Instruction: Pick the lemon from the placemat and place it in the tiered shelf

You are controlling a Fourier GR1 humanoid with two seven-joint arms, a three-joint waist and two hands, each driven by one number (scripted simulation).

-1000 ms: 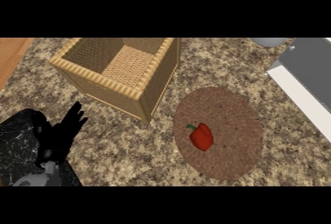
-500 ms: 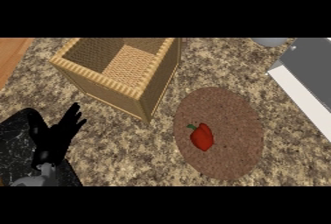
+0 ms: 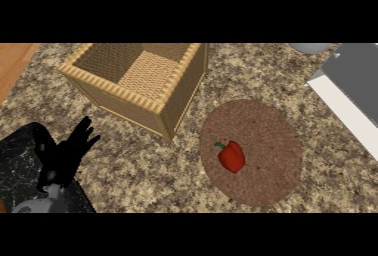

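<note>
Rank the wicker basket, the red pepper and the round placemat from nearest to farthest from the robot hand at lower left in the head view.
From the robot hand:
1. Wicker basket, just above and right of it.
2. Round placemat, to the right.
3. Red pepper, lying on the placemat, past its near edge.

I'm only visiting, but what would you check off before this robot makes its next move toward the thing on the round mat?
1. Thing on the mat: not ok. A red pepper lies there; no lemon shows.
2. Mat reachable: ok, it lies flat on the counter with nothing over it.
3. Woven box open on top: ok, nothing shows inside.
4. Left hand free: ok, fingers straight, holding nothing, at the view's lower left.
5. Right hand ready: cannot tell, it is out of view.
</note>
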